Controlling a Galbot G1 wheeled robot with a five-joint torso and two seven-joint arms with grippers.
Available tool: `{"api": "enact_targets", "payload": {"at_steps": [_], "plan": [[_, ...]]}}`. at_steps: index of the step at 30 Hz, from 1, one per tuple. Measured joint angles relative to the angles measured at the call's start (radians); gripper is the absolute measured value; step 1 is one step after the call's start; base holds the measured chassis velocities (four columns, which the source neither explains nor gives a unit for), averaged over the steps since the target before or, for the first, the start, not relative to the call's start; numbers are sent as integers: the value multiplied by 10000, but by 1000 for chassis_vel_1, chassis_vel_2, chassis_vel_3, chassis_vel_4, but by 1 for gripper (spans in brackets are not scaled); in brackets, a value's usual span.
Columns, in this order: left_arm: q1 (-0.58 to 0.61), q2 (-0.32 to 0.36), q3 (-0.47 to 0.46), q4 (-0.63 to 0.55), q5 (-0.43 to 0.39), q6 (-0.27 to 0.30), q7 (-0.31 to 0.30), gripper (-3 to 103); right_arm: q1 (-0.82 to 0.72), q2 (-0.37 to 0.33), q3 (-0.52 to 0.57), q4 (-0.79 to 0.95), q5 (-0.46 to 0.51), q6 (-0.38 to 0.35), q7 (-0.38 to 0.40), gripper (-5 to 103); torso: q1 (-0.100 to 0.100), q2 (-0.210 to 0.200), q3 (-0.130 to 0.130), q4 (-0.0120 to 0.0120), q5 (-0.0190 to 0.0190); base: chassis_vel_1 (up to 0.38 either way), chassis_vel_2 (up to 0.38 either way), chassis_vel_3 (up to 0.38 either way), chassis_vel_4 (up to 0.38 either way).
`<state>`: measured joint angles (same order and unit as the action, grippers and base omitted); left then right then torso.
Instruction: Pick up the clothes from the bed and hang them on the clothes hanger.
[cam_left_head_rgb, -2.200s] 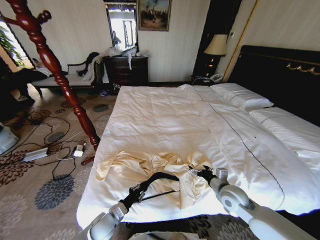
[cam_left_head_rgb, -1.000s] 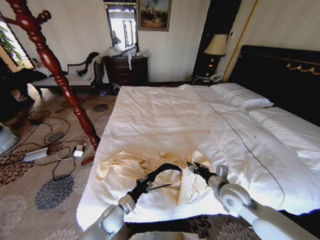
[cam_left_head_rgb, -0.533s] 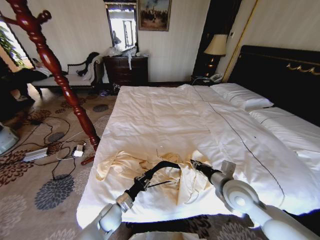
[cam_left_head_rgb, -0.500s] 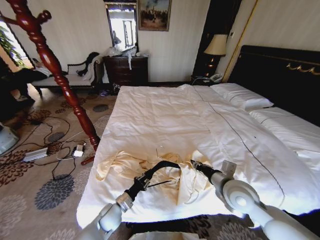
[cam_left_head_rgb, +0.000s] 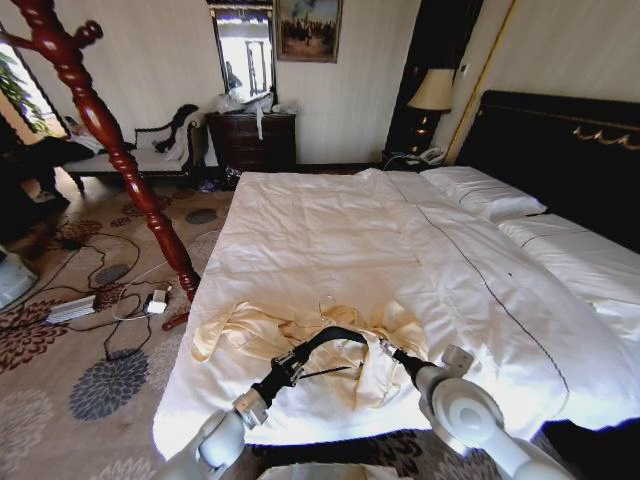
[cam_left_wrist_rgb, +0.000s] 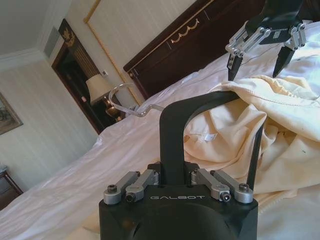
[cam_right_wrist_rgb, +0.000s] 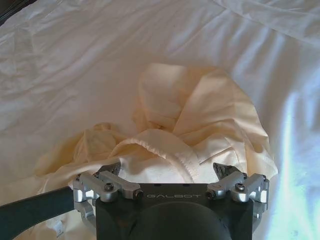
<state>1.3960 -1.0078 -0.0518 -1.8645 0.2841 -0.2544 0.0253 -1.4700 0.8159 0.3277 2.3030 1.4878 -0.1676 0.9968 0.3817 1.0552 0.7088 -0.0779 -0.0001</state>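
Clothes and hanger both lie near the foot of the bed (cam_left_head_rgb: 330, 240), a very wide one with a white duvet, white pillows, a thin dark seam line and a black headboard with gold trim. Beside the bed on the robot's left, a tall red-brown turned-wood coat stand (cam_left_head_rgb: 110, 140) leans across the head view, its foot on the patterned carpet (cam_left_head_rgb: 90, 390).

On the duvet close to the near edge the clothes (cam_left_head_rgb: 290, 335) are a crumpled pale cream-yellow garment, one sleeve stretched out toward the robot's left and the rest bunched up in folds. In the right wrist view the same fabric (cam_right_wrist_rgb: 200, 120) is heaped directly in front of the camera, with a hemmed edge curling over the top of the pile.

The clothes hanger (cam_left_head_rgb: 320, 345) is slim and black, raised over the garment with one arm arching above the folds. Its silver hook (cam_left_wrist_rgb: 127, 102) points up and away over the sheets in the left wrist view.

The left gripper (cam_left_head_rgb: 285, 368) reaches in from the near edge of the bed, its fingers clamped on the black bar of the hanger (cam_left_wrist_rgb: 172, 150), which rises straight out from between them. The right gripper (cam_left_head_rgb: 393, 351) hovers just above the bunched end of the garment, beside the hanger's far end; its fingers (cam_left_wrist_rgb: 235, 62) are spread apart, tips pointing down at the cloth with nothing between them.
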Motion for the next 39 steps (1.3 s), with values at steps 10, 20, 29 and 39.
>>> {"api": "enact_targets", "payload": {"at_steps": [10, 20, 29, 39], "plan": [[155, 148, -76, -224, -64, -37, -38, 22, 202, 344, -99, -371, -136, 336, -550, 95, 0, 0, 0, 0, 1, 0, 0, 0, 0], [130, 140, -92, -219, -20, -86, -42, 22, 9, 185, -50, -1, -156, 362, -762, 58, 2, 0, 0, 0, 0, 0, 0, 0, 0], [186, 70, -76, -216, 176, -167, 31, 20, -197, 82, -94, 325, -227, 330, -912, 29, 1, 0, 0, 1, 3, 0, 0, 0, 0], [213, -64, -113, -147, 448, -289, 27, 20, -431, -83, -48, 621, -463, 392, -1139, 1, 2, 0, 0, 0, 1, 0, 0, 0, 0]]}}
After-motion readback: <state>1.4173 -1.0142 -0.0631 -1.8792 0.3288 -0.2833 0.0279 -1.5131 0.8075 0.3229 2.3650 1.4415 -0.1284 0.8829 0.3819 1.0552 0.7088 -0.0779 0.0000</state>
